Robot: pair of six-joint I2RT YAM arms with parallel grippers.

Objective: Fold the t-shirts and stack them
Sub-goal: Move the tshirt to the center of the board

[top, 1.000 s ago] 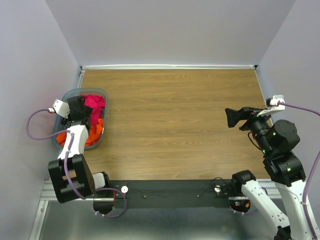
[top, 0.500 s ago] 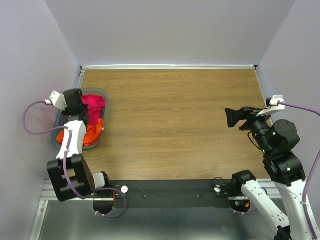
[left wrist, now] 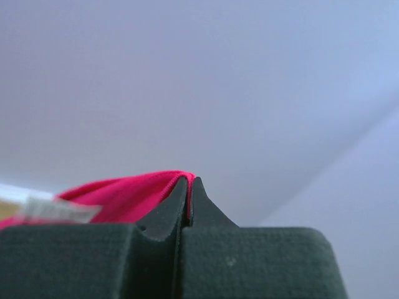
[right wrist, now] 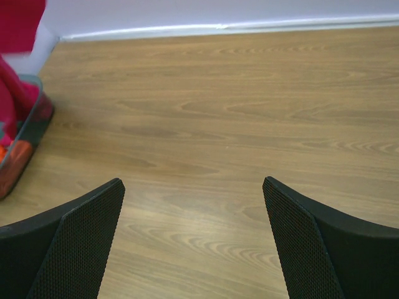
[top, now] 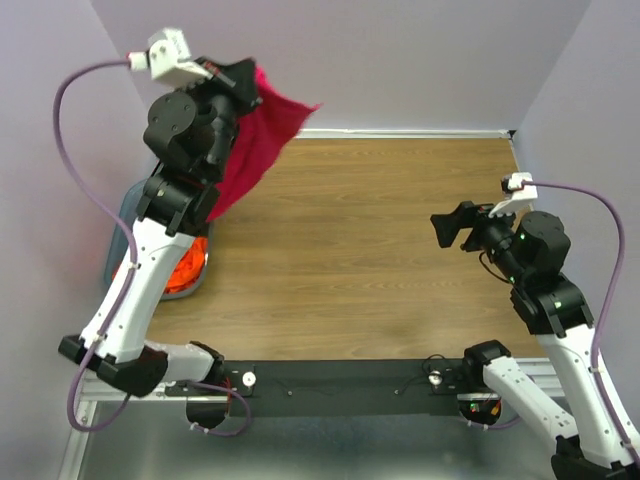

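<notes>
We hold the pink t-shirt (top: pixel 262 135) aloft, left end effector (left wrist: pixel 189 184) clamped on it; right end effector (right wrist: pixel 192 182) gapes, empty; next, we spread it on the desk (top: pixel 380 250).

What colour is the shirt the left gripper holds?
Plain magenta-pink shirt, clearest in the top external view.

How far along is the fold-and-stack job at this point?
Done: nothing yet; no folded shirt lies on the table. In hand: the left end effector is shut on the magenta shirt, held high, hanging above the bin. Left: the orange shirt sits in the bin; both need folding and stacking. The right end effector is open, empty.
</notes>
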